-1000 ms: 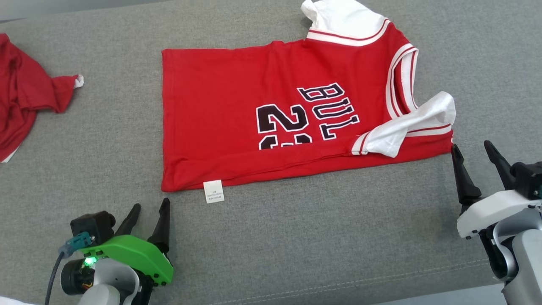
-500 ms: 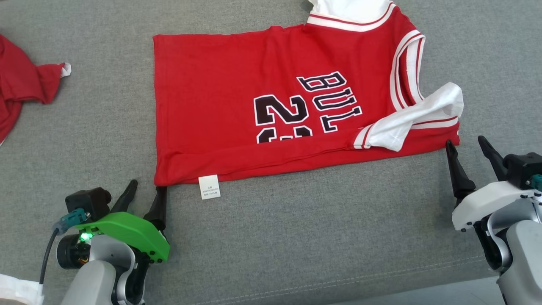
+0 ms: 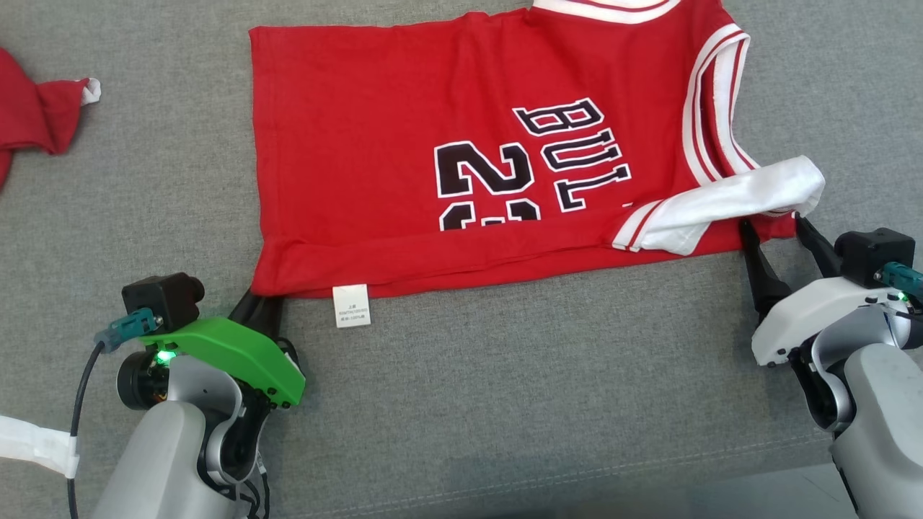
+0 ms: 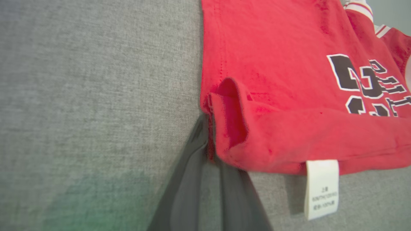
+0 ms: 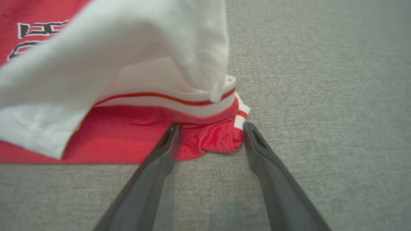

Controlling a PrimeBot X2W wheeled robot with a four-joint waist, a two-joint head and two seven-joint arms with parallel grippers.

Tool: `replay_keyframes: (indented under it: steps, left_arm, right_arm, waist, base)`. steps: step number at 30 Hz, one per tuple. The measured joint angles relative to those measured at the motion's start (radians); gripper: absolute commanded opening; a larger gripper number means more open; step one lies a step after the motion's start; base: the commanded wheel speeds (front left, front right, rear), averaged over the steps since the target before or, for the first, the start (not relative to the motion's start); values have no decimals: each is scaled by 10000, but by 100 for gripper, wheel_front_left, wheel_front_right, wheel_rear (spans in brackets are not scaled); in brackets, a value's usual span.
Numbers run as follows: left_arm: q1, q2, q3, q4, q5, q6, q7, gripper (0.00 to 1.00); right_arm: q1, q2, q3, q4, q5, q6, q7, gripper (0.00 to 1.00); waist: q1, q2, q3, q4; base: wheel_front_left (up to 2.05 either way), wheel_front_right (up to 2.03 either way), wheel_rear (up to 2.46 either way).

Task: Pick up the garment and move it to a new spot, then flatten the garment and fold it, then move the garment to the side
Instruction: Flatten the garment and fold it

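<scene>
The left gripper (image 3: 261,301) is closed on the near left corner of the jersey (image 3: 404,108). In the left wrist view its two fingers (image 4: 189,179) are seen pressed together, with the red hem pinched between them. The right gripper (image 3: 771,222) is held open. In the right wrist view a bunched red corner below the striped trim is straddled by its fingers (image 5: 154,166), one at each side.

One jersey is counted. It is spread sideways on the grey cloth (image 3: 505,404) between the two grippers, and its far edge is cut off by the top of the head view. Its near edge is folded over, so the black digits are partly covered. One white tag (image 3: 351,305) is seen hanging from that near edge, just beside the left gripper. One white sleeve (image 3: 728,205) is laid across the red body and overhangs the right gripper's fingertips.

One other red garment (image 3: 36,115) is seen crumpled at the left edge of the head view, well apart from the jersey.
</scene>
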Motion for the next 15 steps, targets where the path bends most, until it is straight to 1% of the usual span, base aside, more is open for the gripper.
replay_keyframes:
  steps: [1, 2, 8, 12, 15]
  left_arm:
    - [-28, -38, -31, 10, -38, -59, 36, 0]
    - [-50, -58, -44, 17, -96, -105, 69, 0]
    - [-86, -102, -192, 15, -468, -408, 456, 0]
    - [110, -67, -213, -385, -941, -495, 1058, 0]
    - [393, 171, -192, -932, -1358, -523, 1712, 0]
  right_arm:
    - [-50, -31, 92, 13, 136, -8, 13, 29]
    - [-81, -77, 188, 19, 307, -10, 56, 0]
    - [-150, -412, 709, -48, 1018, 4, 190, 0]
    - [-98, -926, 1145, -439, 1657, 4, 639, 0]
    - [-14, -1473, 1532, -1114, 2368, 2, 1273, 0]
  waist:
    - [0, 0, 41, 10]
    - [0, 0, 74, 23]
    - [0, 0, -41, 84]
    - [0, 0, -308, 101]
    - [0, 0, -566, 104]
  base:
    - [0, 0, 0]
    - [0, 0, 0]
    - [0, 0, 0]
    - [0, 0, 0]
    - [0, 0, 0]
